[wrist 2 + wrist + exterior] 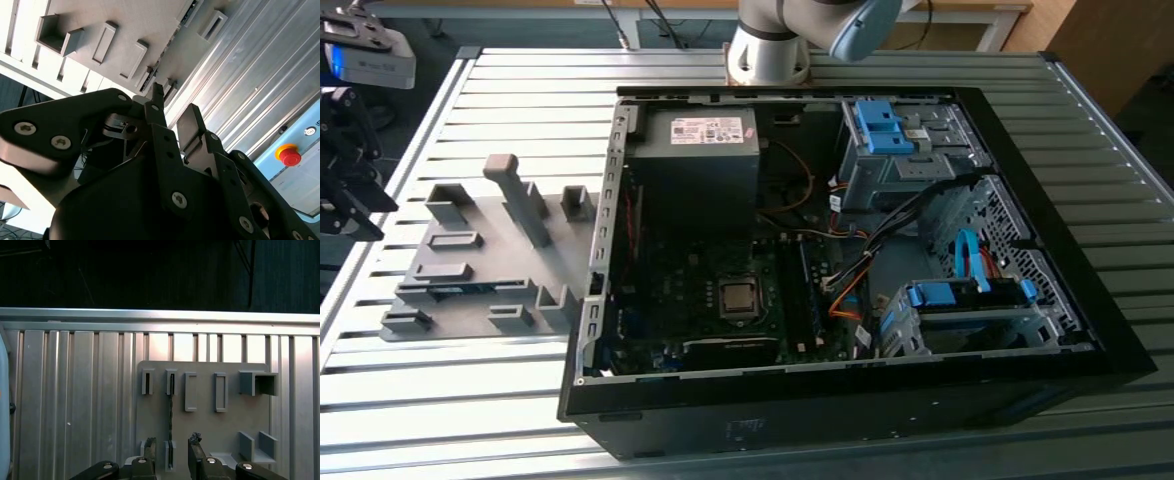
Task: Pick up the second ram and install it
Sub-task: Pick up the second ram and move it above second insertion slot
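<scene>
My jaws stand apart. In the first wrist view the second ram (170, 412), on edge in the grey holder (205, 432), shows between them, untouched.

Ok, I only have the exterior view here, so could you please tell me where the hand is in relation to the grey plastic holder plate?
Observer: In the first wrist view the hand is over the grey plastic holder plate. It is lined up with the long, thin, dark memory board, which stands on edge in two slotted blocks.
Operator: Thank you. Is it gripping the board?
Observer: No. The hand is open, with one fingertip on each side of the board and a gap to it.
Operator: And is it carrying anything else?
Observer: No. In the second wrist view nothing sits between the fingers.
</scene>
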### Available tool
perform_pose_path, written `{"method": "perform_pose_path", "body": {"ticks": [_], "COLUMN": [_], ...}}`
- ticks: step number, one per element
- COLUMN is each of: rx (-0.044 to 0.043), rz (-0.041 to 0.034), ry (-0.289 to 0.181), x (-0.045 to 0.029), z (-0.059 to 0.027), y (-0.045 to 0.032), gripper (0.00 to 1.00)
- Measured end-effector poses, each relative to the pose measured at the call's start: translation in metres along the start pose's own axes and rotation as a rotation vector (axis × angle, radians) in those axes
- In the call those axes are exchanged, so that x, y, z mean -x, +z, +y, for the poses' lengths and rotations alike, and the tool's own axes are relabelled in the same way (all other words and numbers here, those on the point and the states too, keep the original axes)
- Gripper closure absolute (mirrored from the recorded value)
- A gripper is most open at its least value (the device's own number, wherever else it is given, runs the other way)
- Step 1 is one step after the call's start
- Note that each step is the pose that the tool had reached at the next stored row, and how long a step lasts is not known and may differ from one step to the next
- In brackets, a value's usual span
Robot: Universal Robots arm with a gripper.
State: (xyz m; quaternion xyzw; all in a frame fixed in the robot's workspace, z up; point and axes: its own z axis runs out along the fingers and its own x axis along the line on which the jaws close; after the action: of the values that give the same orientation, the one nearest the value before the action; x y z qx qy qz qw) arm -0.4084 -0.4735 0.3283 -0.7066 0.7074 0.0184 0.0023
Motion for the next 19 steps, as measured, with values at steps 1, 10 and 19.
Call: {"method": "perform_pose_path", "body": {"ticks": [1,10,19], "rx": [0.0000,0.0000,0.0001], "rz": [0.0000,0.0000,0.0000], "ry": [0.000,0.000,0.000], "x": [0.0000,0.0000,0.0000], "z": [0.0000,0.0000,0.0000], "y": [0.0000,0.0001,0.0003], "gripper": [0.62,0.69,0.80]}}
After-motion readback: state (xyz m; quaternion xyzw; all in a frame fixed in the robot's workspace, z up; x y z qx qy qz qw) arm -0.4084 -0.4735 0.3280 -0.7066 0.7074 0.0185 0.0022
